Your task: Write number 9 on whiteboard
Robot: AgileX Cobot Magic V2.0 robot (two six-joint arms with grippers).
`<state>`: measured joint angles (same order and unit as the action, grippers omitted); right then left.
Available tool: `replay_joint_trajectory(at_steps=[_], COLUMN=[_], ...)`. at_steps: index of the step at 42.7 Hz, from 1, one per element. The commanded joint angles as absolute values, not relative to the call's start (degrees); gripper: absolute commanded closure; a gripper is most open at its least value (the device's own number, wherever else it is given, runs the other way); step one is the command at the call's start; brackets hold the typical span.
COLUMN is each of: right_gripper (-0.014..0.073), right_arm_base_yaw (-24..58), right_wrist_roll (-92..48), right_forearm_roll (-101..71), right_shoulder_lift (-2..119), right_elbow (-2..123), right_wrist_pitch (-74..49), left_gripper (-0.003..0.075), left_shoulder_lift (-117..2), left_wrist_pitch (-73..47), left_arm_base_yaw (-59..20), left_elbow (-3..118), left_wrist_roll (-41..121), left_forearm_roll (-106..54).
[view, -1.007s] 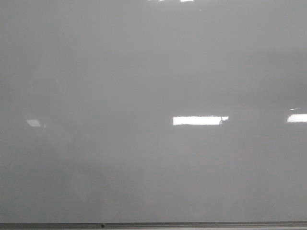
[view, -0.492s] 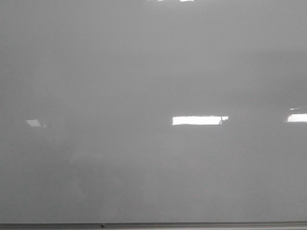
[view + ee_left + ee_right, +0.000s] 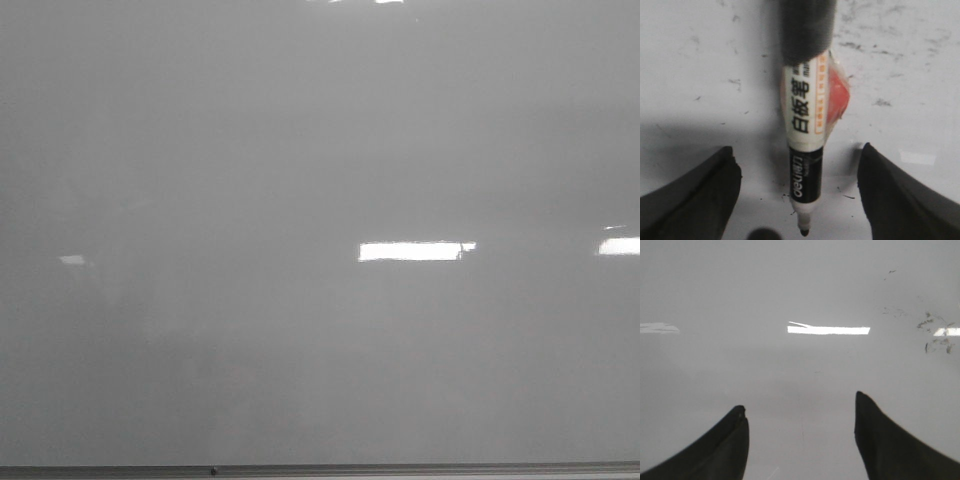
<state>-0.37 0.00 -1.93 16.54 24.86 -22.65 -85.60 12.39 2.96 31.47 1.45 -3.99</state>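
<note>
Across the front view the whiteboard (image 3: 320, 150) fills almost everything, a glossy grey sheet with a bright rectangular light reflection (image 3: 417, 251) right of centre, a second at the right edge and a faint one at the left; its thin grey frame edge (image 3: 400, 469) runs along the near border. No arm, marker or drawn figure shows in that view, so the number 9 cannot be seen on the board. From the left wrist comes what the front view lacks: the left hand (image 3: 797, 200) has its two dark fingers (image 3: 700, 195) spread wide, and between them, touching neither, a whiteboard marker (image 3: 805, 150) points its uncapped black tip (image 3: 804, 232) toward the camera, with a dark round shadow just beside the tip. The marker has a white label with printed characters, a black band and an orange-red patch on one side, and its far end is covered by a dark sleeve; what grips it there is not visible. Beneath it the surface is white and flecked with small dark smudges. Seen from the right wrist, the right hand (image 3: 800, 440) is likewise wide apart and holds nothing, hovering over board that carries a few grey smears (image 3: 935, 332). Compared with a second ago, the front view differs only in the left reflection, now dimmer and smaller.
</note>
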Motion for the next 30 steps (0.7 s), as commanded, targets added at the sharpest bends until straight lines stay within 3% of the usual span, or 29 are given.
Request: replay_joint_trajectory(at_steps=[1, 8, 18, 21, 30], right_gripper=[0.0109, 0.0109, 0.0109, 0.0109, 0.0109], right_arm_base_yaw=[-0.58, -0.58, -0.58, -0.58, -0.58], right_wrist_roll=[0.0, 0.0, 0.0, 0.0, 0.0], right_forearm_roll=[-1.98, -1.98, -1.98, -1.98, -1.98], right_shoulder_lift=[17.5, 17.5, 17.5, 17.5, 17.5], right_elbow=[27.07, 27.07, 27.07, 27.07, 27.07], right_wrist_pitch=[-18.48, -18.48, -18.48, -18.48, -18.48], left_gripper=[0.0312, 0.0443, 0.0699, 0.0739, 0.0739], left_shoulder_lift=[-84.42, -84.42, -84.42, -84.42, -79.16], left_wrist_pitch=[17.18, 17.18, 17.28, 17.28, 8.74], left_arm_base_yaw=[2.94, 2.94, 2.94, 2.94, 2.21], left_elbow=[33.2, 33.2, 33.2, 33.2, 33.83], left_wrist_roll=[1.06, 1.06, 1.06, 1.06, 1.06], left_forearm_roll=[-4.53, -4.53, -4.53, -4.53, -4.43])
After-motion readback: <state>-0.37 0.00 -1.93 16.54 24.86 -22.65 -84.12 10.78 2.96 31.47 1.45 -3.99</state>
